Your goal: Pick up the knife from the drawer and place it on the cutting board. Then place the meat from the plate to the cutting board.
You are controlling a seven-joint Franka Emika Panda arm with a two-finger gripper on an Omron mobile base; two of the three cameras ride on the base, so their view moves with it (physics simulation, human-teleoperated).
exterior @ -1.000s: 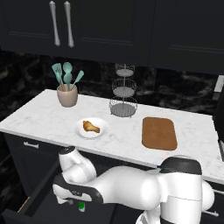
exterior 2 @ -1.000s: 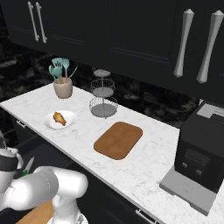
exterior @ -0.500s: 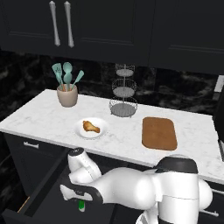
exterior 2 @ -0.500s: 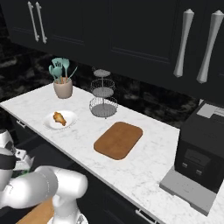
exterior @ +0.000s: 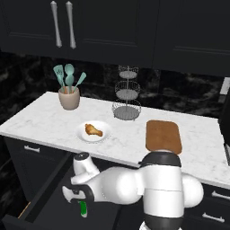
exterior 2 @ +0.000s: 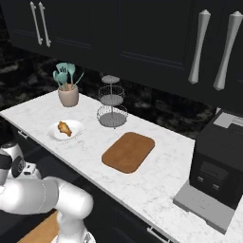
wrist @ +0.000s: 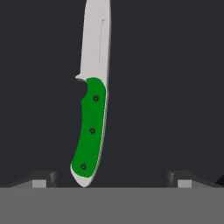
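Note:
The knife [wrist: 90, 133], with a bright green handle and a pale blade, lies flat on the dark floor of the open drawer [exterior: 47, 197]. My gripper [wrist: 112, 179] hangs straight over it, open, with the handle's butt between the fingertips [wrist: 43, 178] but nearer the left one. From the left base view the gripper [exterior: 77, 202] is down inside the drawer, just above the green handle of the knife [exterior: 82, 209]. The meat [exterior: 93, 130] rests on the white plate [exterior: 104, 127] on the counter. To its right lies the bare reddish-brown cutting board [exterior: 163, 136].
A beige cup of teal utensils [exterior: 68, 96] stands at the counter's back left and a three-tier wire stand [exterior: 127, 96] behind the plate. A black coffee machine [exterior 2: 223, 161] occupies the counter's right end. The counter edge overhangs the drawer.
My hand has shifted slightly to the right and settled over the knife in the drawer. The knife, meat and board have not moved.

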